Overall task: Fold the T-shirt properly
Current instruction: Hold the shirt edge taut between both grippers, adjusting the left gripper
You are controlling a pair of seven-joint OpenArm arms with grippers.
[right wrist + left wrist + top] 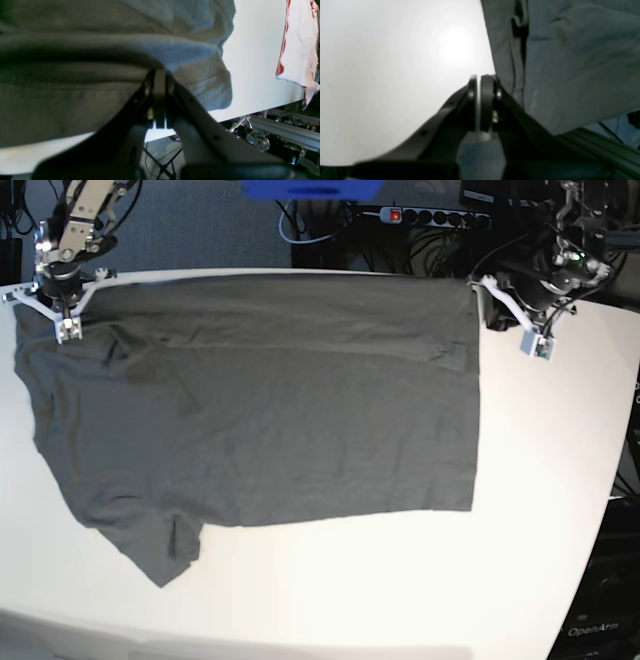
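While the shirt point(270, 410) lies spread flat across the white table point(400, 580), both grippers sit at its far edge, one at each far corner. In the base view the shirt covers most of the table's left and middle, its far hem running along the back edge, a short sleeve point(165, 545) jutting toward the near left, and its straight right edge ending well short of the table's right side. The right gripper point(159, 75), on the left of the base view, has its jaws closed together, with the tips pressed into a bunched fold of grey cloth at the corner; the fabric rises in a ridge right at the tips, but whether a layer is actually pinched between them cannot be told. The left gripper point(478, 80), on the right of the base view, also has its jaws closed with only a thin slit between the pads; nothing shows between them, and the shirt's edge lies just beside its right-hand finger, touching or nearly so. From the right wrist view, a white cloth with red trim point(297, 45) hangs at the far table edge. A power strip point(430, 217) lies behind the table.
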